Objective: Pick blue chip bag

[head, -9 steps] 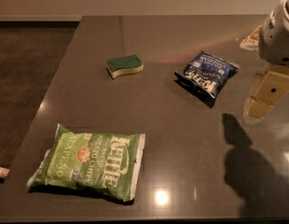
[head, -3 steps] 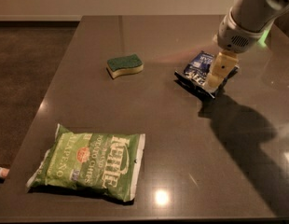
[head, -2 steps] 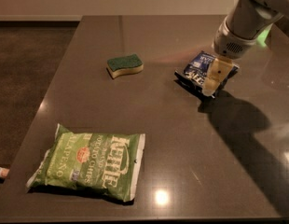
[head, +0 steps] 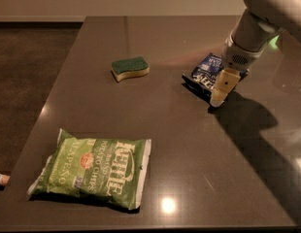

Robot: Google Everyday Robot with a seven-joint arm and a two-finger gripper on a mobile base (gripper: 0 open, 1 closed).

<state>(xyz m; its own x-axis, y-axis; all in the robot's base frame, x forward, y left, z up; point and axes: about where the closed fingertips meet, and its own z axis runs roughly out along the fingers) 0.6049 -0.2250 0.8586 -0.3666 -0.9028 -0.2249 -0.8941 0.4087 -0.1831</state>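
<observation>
1. One large, light-green, crinkly Kettle chip bag lies flat on the dark grey counter. It is well to the front-left of the sponge, near the counter's front edge.
2. One rectangular sponge, green on top and yellow beneath, sits toward the back of the counter. It serves as the landmark here.
3. One small, dark navy-blue foil chip bag with white lettering lies flat to the right of the sponge. It is at about the same depth and clearly apart from it.
4. One cream-coloured claw on a pale robot arm is at the side of the blue bag that faces away from the sponge. I cannot tell whether it touches the bag or only hangs over it, but it is released, not clenched.
5. The blue bag is probably very light, soft and puffed with air. Its film looks slick and the chips inside would be brittle.
6. A gentle pinch across the raised middle, or on a crimped end seam, should hold it. A hard squeeze could crush the contents or make the bag slip out.
</observation>
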